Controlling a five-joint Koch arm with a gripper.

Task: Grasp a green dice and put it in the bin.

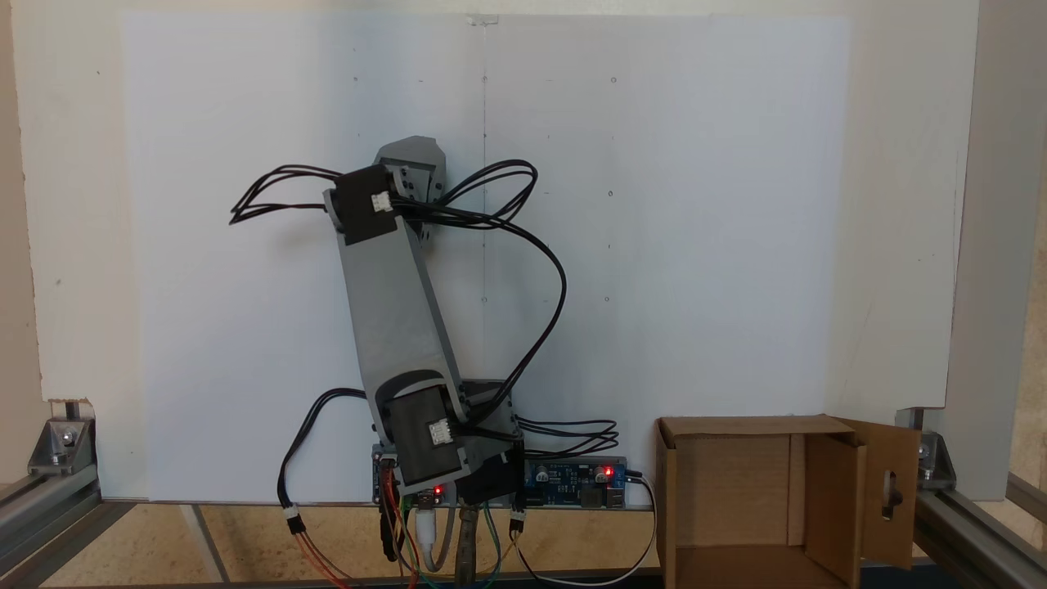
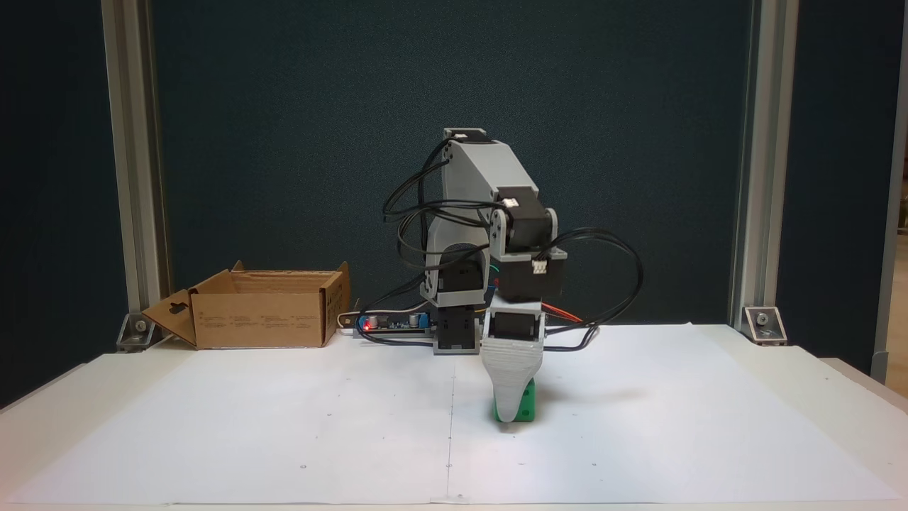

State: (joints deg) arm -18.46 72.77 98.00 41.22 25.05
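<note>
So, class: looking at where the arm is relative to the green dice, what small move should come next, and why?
Probably close the fingers on the green dice, then lift. The gripper is down at the paper with the dice right behind its tip, and the bin stands apart at the left of this fixed view. Whether it already grips cannot be told.

green dice (image 2: 526, 409): small bright green cube with rounded edges, dark pips on the side that faces the camera. It sits flat on the white sheet, a little right of the sheet's middle line in this fixed view. Its left part is hidden behind a white tip; only the right side and a low strip show.

bin: brown cardboard box, open at the top, flaps spread out, empty inside as far as visible (image 1: 728, 483). One flap has a keyhole-shaped hole. It stands at the far left edge (image 2: 262, 323), well apart from the green dice.
</note>
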